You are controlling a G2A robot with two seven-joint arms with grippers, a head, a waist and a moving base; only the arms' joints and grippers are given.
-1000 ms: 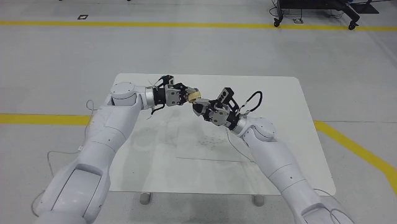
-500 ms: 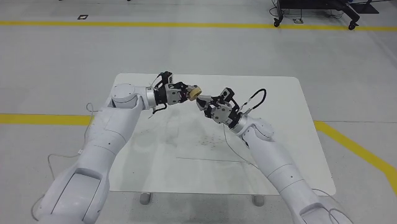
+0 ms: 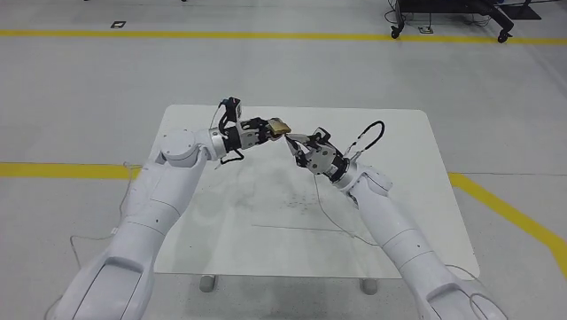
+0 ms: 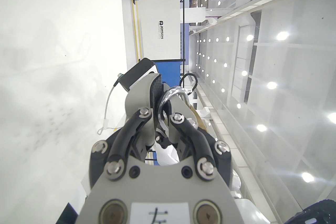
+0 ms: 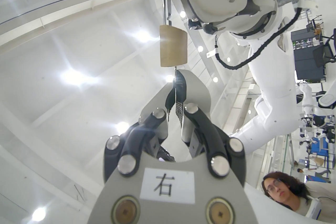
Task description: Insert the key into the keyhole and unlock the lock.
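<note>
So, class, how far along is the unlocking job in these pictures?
Done: left gripper holds the padlock by its shackle; right gripper holds the key. In hand: key sits in the padlock's keyhole. Still to do: turning it until the lock opens.

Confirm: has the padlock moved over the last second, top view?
Yes. The padlock, held in the left gripper, has shifted a little toward the table's far edge, closing the gap to that rim.
</note>
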